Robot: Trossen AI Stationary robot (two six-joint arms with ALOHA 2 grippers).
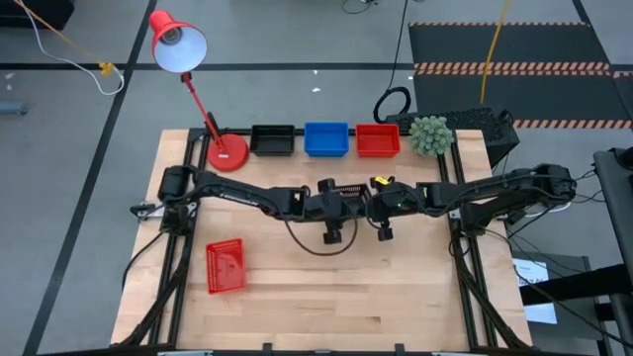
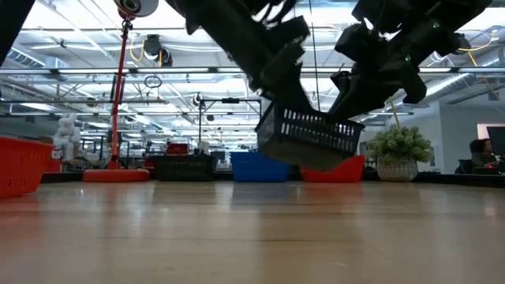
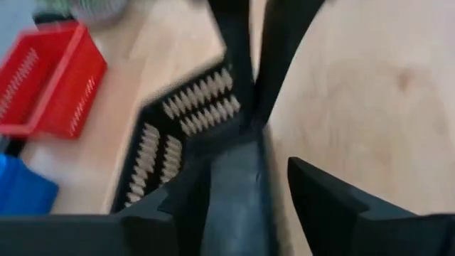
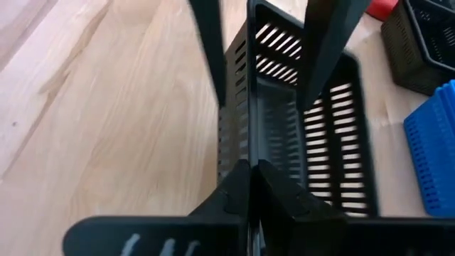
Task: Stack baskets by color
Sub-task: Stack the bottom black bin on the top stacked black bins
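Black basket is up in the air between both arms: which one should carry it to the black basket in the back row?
Left, probably. The right gripper is shut on the lifted black basket wall, while the left gripper fingers stand open around the same wall. The black basket at the back sits nearer the left arm.

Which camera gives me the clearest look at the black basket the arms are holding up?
The low view: the lifted black basket hangs tilted above the table, its whole side visible. Both wrist views show only parts; in the high view the arms mostly hide it.
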